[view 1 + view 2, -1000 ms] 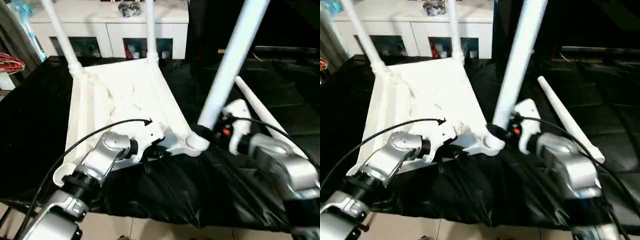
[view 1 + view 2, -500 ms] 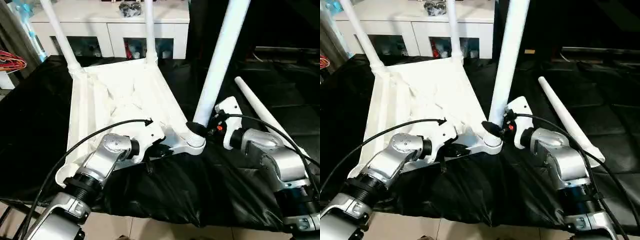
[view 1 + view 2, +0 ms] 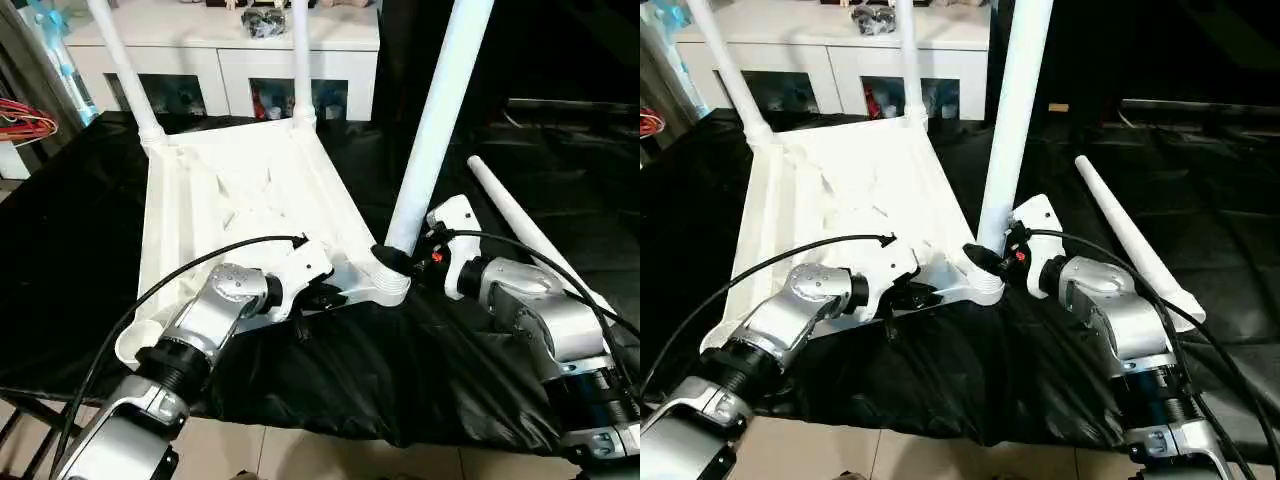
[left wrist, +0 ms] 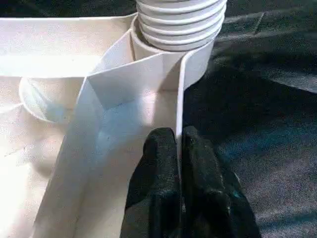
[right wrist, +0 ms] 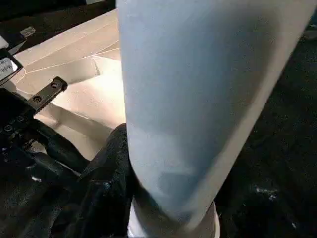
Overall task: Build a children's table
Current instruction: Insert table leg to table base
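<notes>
The white table top (image 3: 230,190) lies upside down on a black cloth. Two legs (image 3: 125,70) (image 3: 300,60) stand in its far corner sockets. A third leg (image 3: 430,130) rises almost upright from the near right socket (image 3: 385,288). My right gripper (image 3: 402,256) is shut on the base of this leg, and a black finger (image 5: 109,173) presses against it. My left gripper (image 3: 325,296) is shut on the top's thin rim wall (image 4: 179,89) just beside that socket, with its fingertips (image 4: 161,148) pinching the rim. The fourth leg (image 3: 530,235) lies loose on the cloth to the right.
A white cabinet (image 3: 220,50) with glass-fronted compartments stands behind the table. Red wires (image 3: 25,122) lie at the far left. The black cloth (image 3: 350,390) hangs over the front edge above a tiled floor. The near left socket (image 3: 130,345) holds nothing.
The held leg has swung from leaning right to almost upright in the near right socket, with my right gripper following it inward. My left gripper keeps its hold on the rim.
</notes>
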{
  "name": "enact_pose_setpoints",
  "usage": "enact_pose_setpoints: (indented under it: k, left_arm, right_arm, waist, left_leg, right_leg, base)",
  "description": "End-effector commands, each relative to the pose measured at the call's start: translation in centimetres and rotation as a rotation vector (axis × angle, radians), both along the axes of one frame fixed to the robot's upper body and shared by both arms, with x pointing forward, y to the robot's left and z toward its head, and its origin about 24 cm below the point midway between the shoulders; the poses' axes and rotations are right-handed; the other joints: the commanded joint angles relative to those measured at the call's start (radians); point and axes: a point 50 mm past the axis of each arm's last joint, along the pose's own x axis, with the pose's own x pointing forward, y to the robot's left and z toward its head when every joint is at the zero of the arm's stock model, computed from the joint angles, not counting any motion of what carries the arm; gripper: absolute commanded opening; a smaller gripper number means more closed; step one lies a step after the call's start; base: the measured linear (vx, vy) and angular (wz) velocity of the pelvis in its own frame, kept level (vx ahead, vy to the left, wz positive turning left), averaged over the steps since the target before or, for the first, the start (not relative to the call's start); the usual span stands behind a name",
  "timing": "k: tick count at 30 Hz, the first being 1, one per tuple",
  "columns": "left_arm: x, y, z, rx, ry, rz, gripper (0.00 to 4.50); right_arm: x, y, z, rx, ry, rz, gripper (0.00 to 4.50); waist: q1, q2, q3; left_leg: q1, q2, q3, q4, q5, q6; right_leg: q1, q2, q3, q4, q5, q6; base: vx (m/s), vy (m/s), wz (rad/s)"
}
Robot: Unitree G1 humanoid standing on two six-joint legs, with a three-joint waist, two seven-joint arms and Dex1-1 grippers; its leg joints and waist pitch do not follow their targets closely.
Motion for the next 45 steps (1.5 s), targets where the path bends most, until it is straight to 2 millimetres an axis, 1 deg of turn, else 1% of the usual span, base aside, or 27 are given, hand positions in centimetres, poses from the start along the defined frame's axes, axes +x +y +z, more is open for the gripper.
enact_pose_setpoints:
  k: [1, 2, 4, 5, 6, 7, 10, 11, 12, 13, 16, 18, 19, 24, 25, 26, 29, 31, 34, 36, 37, 39, 42, 43, 45]
  left_arm:
    - [0.0, 1.0, -1.0, 0.069, 0.041, 0.029, 0.04]
    - [0.0, 1.0, -1.0, 0.070, 0.045, 0.021, 0.00]
    - [0.0, 1.0, -0.9, 0.069, 0.048, 0.014, 0.00]
    - [0.0, 0.9, -0.9, 0.066, 0.048, 0.003, 0.00]
    - [0.0, 0.9, -0.9, 0.065, 0.049, -0.003, 0.00]
    - [0.0, 0.8, -0.9, 0.061, 0.047, -0.010, 0.00]
    - [-0.1, 0.6, -0.5, 0.033, 0.040, -0.040, 0.00]
    - [-0.1, 0.6, -0.4, 0.029, 0.038, -0.046, 0.00]
    - [-0.2, 0.5, -0.4, 0.025, 0.041, -0.058, 0.00]
    - [-0.3, 0.6, -0.3, 0.022, 0.043, -0.065, 0.00]
    - [-0.4, 0.5, -0.1, -0.002, 0.044, -0.095, 0.00]
    - [-0.5, 0.5, -0.1, -0.006, 0.047, -0.099, 0.00]
    - [-0.5, 0.5, -0.1, -0.007, 0.047, -0.101, 0.00]
    - [-0.4, 0.5, 0.0, -0.016, 0.045, -0.088, 0.00]
    - [-0.4, 0.5, 0.0, -0.017, 0.045, -0.088, 0.00]
    - [-0.3, 0.5, 0.0, -0.019, 0.045, -0.084, 0.00]
    - [-0.3, 0.6, 0.1, -0.019, 0.045, -0.083, 0.00]
    - [-0.2, 0.5, 0.1, -0.019, 0.042, -0.076, 0.00]
    - [-0.1, 0.6, 0.2, -0.019, 0.038, -0.065, 0.00]
    - [0.0, 0.6, 0.2, -0.019, 0.035, -0.056, 0.00]
    - [0.0, 0.6, 0.2, -0.019, 0.035, -0.056, 0.00]
    - [0.1, 0.6, 0.2, -0.017, 0.033, -0.050, 0.00]
    - [0.2, 0.7, 0.2, -0.016, 0.032, -0.046, 0.00]
    - [0.2, 0.7, 0.2, -0.015, 0.031, -0.045, 0.00]
    - [0.2, 0.7, 0.2, -0.013, 0.028, -0.045, 0.00]
  right_arm:
    - [0.1, -0.1, -0.2, -0.010, 0.014, 0.001, 1.87]
    - [0.2, -0.1, -0.3, -0.011, 0.015, 0.003, 1.87]
    - [0.3, -0.1, -0.3, -0.013, 0.016, 0.004, 1.87]
    - [0.3, -0.1, -0.3, -0.014, 0.017, 0.005, 1.87]
    - [0.4, -0.1, -0.3, -0.014, 0.018, 0.005, 1.87]
    - [0.5, -0.1, -0.4, -0.014, 0.019, 0.004, 1.87]
    - [0.8, 0.0, -0.6, -0.001, 0.036, 0.006, 1.87]
    - [0.9, 0.0, -0.6, 0.001, 0.038, 0.006, 1.87]
    - [0.9, 0.0, -0.7, 0.000, 0.047, 0.013, 1.87]
    - [1.0, 0.0, -0.8, -0.002, 0.054, 0.018, 1.87]
    - [1.0, -0.1, -1.4, -0.012, 0.081, 0.034, 1.87]
    - [1.0, -0.2, -1.5, -0.008, 0.088, 0.031, 1.87]
    - [1.0, -0.3, -1.7, 0.002, 0.096, 0.026, 1.87]
    - [0.8, -1.0, -2.2, 0.083, 0.126, -0.012, 1.87]
    - [0.8, -1.2, -2.3, 0.091, 0.129, -0.019, 1.87]
    - [0.7, -1.5, -2.6, 0.114, 0.132, -0.041, 1.87]
    - [0.5, -1.8, -2.7, 0.150, 0.134, -0.054, 1.87]
    - [0.1, -2.2, -3.1, 0.181, 0.137, -0.065, 1.87]
    - [-0.6, -2.5, -3.9, 0.198, 0.143, -0.074, 1.87]
    - [-1.1, -2.6, -4.5, 0.200, 0.140, -0.080, 1.87]
    - [-1.1, -2.6, -4.5, 0.200, 0.139, -0.080, 1.87]
    - [-1.8, -2.6, -5.2, 0.175, 0.135, -0.086, 1.87]
    - [-2.2, -2.4, -5.6, 0.109, 0.122, -0.078, 1.87]
    - [-2.3, -2.2, -5.5, 0.082, 0.114, -0.070, 1.87]
    - [-2.3, -1.9, -5.4, 0.020, 0.103, -0.049, 1.87]
  waist:
    - [0.004, -0.020, -0.060]
    - [0.002, -0.021, -0.061]
    - [0.001, -0.021, -0.062]
    - [0.001, -0.022, -0.063]
    - [0.002, -0.020, -0.063]
    - [0.002, -0.022, -0.064]
    - [0.002, -0.023, -0.066]
    - [0.002, -0.024, -0.067]
    - [0.003, -0.026, -0.065]
    - [0.002, -0.025, -0.065]
    - [0.001, -0.028, -0.064]
    - [0.000, -0.028, -0.065]
    - [0.000, -0.029, -0.065]
    - [-0.001, -0.027, -0.064]
    - [-0.002, -0.029, -0.063]
    - [-0.001, -0.026, -0.063]
    - [0.000, -0.027, -0.064]
    - [0.002, -0.025, -0.064]
    - [0.005, -0.026, -0.066]
    - [0.008, -0.020, -0.065]
    - [0.009, -0.022, -0.066]
    - [0.011, -0.021, -0.066]
    - [0.015, -0.021, -0.065]
    - [0.015, -0.020, -0.063]
    - [0.014, -0.019, -0.062]
  left_leg:
    - [0.011, 0.017, -0.025, -0.073, -0.303, 0.019]
    - [0.009, 0.017, -0.025, -0.073, -0.301, 0.020]
    - [0.012, 0.019, -0.024, -0.073, -0.300, 0.022]
    - [0.011, 0.019, -0.024, -0.073, -0.296, 0.023]
    - [0.011, 0.020, -0.023, -0.074, -0.294, 0.024]
    - [0.013, 0.021, -0.023, -0.074, -0.297, 0.022]
    - [0.011, 0.023, -0.023, -0.075, -0.292, 0.020]
    - [0.010, 0.023, -0.022, -0.075, -0.290, 0.021]
    - [0.010, 0.023, -0.021, -0.075, -0.290, 0.022]
    - [0.010, 0.023, -0.021, -0.075, -0.292, 0.022]
    - [0.011, 0.023, -0.021, -0.074, -0.298, 0.021]
    - [0.010, 0.023, -0.022, -0.074, -0.293, 0.021]
    - [0.009, 0.023, -0.021, -0.074, -0.291, 0.023]
    - [0.012, 0.024, -0.022, -0.075, -0.301, 0.021]
    - [0.012, 0.024, -0.021, -0.075, -0.306, 0.021]
    - [0.013, 0.024, -0.021, -0.076, -0.311, 0.020]
    - [0.011, 0.024, -0.022, -0.077, -0.304, 0.021]
    - [0.013, 0.026, -0.021, -0.077, -0.306, 0.021]
    - [0.012, 0.025, -0.020, -0.077, -0.298, 0.024]
    - [0.012, 0.026, -0.020, -0.078, -0.300, 0.024]
    - [0.012, 0.026, -0.020, -0.078, -0.297, 0.025]
    - [0.012, 0.026, -0.020, -0.079, -0.293, 0.026]
    - [0.012, 0.026, -0.021, -0.082, -0.296, 0.023]
    - [0.012, 0.025, -0.021, -0.082, -0.305, 0.021]
    - [0.014, 0.025, -0.022, -0.083, -0.319, 0.017]
  right_leg:
    - [0.036, -0.055, 0.034, -0.107, -0.553, -0.082]
    - [0.038, -0.055, 0.034, -0.105, -0.542, -0.085]
    - [0.036, -0.056, 0.036, -0.104, -0.521, -0.097]
    - [0.037, -0.056, 0.037, -0.103, -0.510, -0.102]
    - [0.036, -0.056, 0.038, -0.101, -0.493, -0.113]
    - [0.036, -0.055, 0.039, -0.100, -0.478, -0.121]
    - [0.039, -0.057, 0.041, -0.091, -0.436, -0.147]
    - [0.041, -0.056, 0.041, -0.091, -0.427, -0.150]
    - [0.040, -0.056, 0.043, -0.091, -0.420, -0.152]
    - [0.041, -0.057, 0.042, -0.090, -0.427, -0.153]
    - [0.041, -0.058, 0.042, -0.091, -0.448, -0.150]
    - [0.042, -0.058, 0.042, -0.090, -0.443, -0.151]
    - [0.042, -0.057, 0.043, -0.091, -0.441, -0.151]
    - [0.040, -0.058, 0.043, -0.092, -0.445, -0.156]
    - [0.039, -0.057, 0.042, -0.093, -0.452, -0.154]
    - [0.038, -0.057, 0.042, -0.095, -0.460, -0.151]
    - [0.040, -0.058, 0.042, -0.094, -0.455, -0.151]
    - [0.039, -0.058, 0.043, -0.095, -0.446, -0.155]
    - [0.041, -0.058, 0.043, -0.092, -0.428, -0.160]
    - [0.040, -0.058, 0.043, -0.093, -0.428, -0.161]
    - [0.041, -0.058, 0.044, -0.093, -0.423, -0.160]
    - [0.041, -0.057, 0.044, -0.091, -0.415, -0.163]
    - [0.040, -0.056, 0.044, -0.093, -0.427, -0.153]
    - [0.039, -0.057, 0.043, -0.094, -0.444, -0.148]
    - [0.038, -0.056, 0.042, -0.098, -0.474, -0.136]
  base:
    - [0.000, 0.000, 0.00]
    - [0.000, 0.000, 0.00]
    - [0.000, 0.000, 0.00]
    - [0.000, 0.000, 0.00]
    - [0.000, 0.000, 0.00]
    - [0.000, 0.000, 0.00]
    - [0.000, 0.000, 0.00]
    - [0.000, 0.000, 0.00]
    - [0.000, 0.000, 0.00]
    - [0.000, 0.000, 0.00]
    - [0.000, 0.000, 0.00]
    - [0.000, 0.000, 0.00]
    - [0.000, 0.000, 0.00]
    - [0.000, 0.000, 0.00]
    - [0.000, 0.000, 0.00]
    - [0.000, 0.000, 0.00]
    - [0.000, 0.000, 0.00]
    - [0.000, 0.000, 0.00]
    - [0.000, 0.000, 0.00]
    - [0.000, 0.000, 0.00]
    - [0.000, 0.000, 0.00]
    - [0.000, 0.000, 0.00]
    - [0.000, 0.000, 0.00]
    - [0.000, 0.000, 0.00]
    - [0.000, 0.000, 0.00]
